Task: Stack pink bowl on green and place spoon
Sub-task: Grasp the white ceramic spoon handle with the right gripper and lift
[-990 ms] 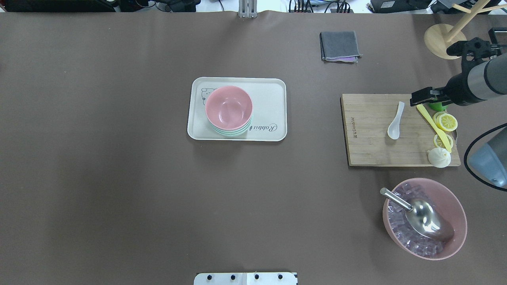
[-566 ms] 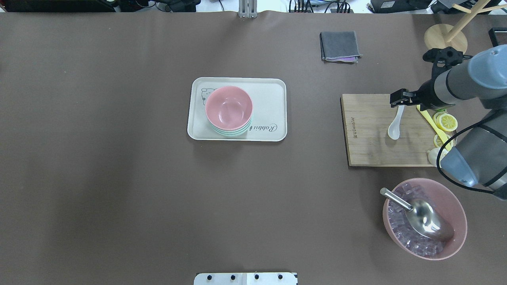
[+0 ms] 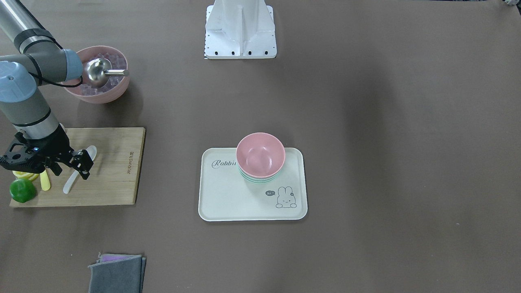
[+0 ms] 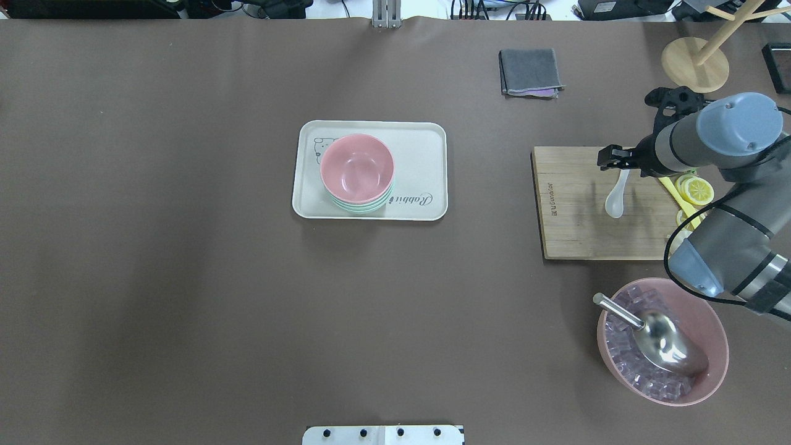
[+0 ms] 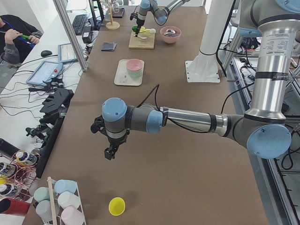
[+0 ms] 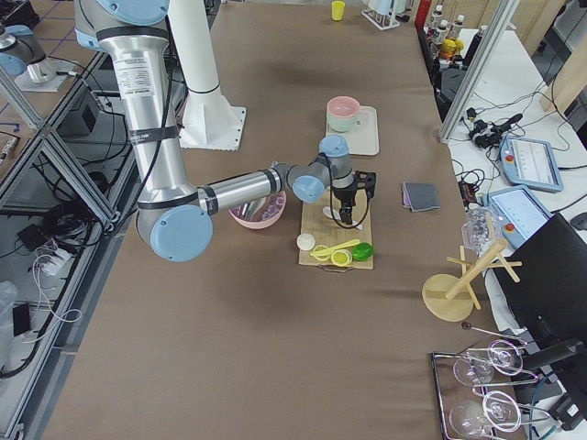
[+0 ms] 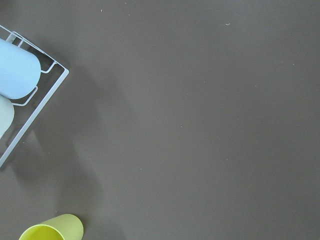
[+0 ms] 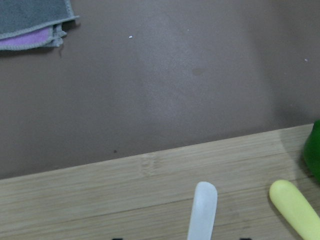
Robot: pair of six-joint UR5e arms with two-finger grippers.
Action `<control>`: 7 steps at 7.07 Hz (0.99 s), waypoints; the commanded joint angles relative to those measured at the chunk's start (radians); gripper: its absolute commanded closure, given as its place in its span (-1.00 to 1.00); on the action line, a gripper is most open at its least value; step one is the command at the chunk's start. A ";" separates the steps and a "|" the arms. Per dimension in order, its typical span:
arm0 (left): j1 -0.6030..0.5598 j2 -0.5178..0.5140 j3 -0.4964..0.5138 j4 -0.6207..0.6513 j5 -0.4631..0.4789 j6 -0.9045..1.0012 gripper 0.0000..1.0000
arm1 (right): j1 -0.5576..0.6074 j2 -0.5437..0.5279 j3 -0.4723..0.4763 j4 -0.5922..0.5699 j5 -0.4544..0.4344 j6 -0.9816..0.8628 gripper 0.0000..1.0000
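You have soft, even light from above. The tray (image 4: 426, 154) throws only a faint shadow on the table (image 4: 185, 278); the scoop (image 4: 670, 349) glares a little. In your right wrist view the spoon (image 8: 202, 210) looks slightly blurred.

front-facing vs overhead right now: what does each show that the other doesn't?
Front-facing only: the green fruit on the cutting board, hidden under the arm in overhead; the full rabbit drawing on the tray.
Overhead only: the wooden stand in its upper right corner.
Both: pink bowl nested on green bowl on the tray, white spoon on the board, right gripper over its handle with jaws open, grey cloth, ice bowl with scoop.
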 commanded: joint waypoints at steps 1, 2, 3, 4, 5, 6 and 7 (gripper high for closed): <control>0.000 -0.004 -0.005 0.000 0.000 -0.009 -0.99 | -0.007 0.000 -0.036 0.059 -0.020 0.022 -0.21; 0.000 -0.006 -0.005 0.000 0.002 -0.011 -0.99 | -0.007 -0.001 -0.033 0.059 -0.018 0.022 -0.12; 0.000 -0.006 -0.005 0.000 0.002 -0.011 -0.99 | -0.006 -0.001 -0.029 0.059 -0.018 0.021 -0.11; 0.000 -0.007 -0.005 0.000 0.000 -0.011 -0.99 | -0.006 -0.010 -0.026 0.059 -0.018 0.021 -0.11; 0.000 -0.007 -0.005 0.000 0.000 -0.011 -0.99 | -0.006 -0.011 -0.026 0.059 -0.018 0.022 0.13; 0.000 -0.007 -0.005 0.000 0.000 -0.012 -0.99 | -0.004 -0.012 -0.026 0.059 -0.018 0.024 0.81; 0.000 -0.007 -0.005 0.000 0.000 -0.011 -0.99 | -0.004 -0.014 -0.026 0.059 -0.017 0.024 0.98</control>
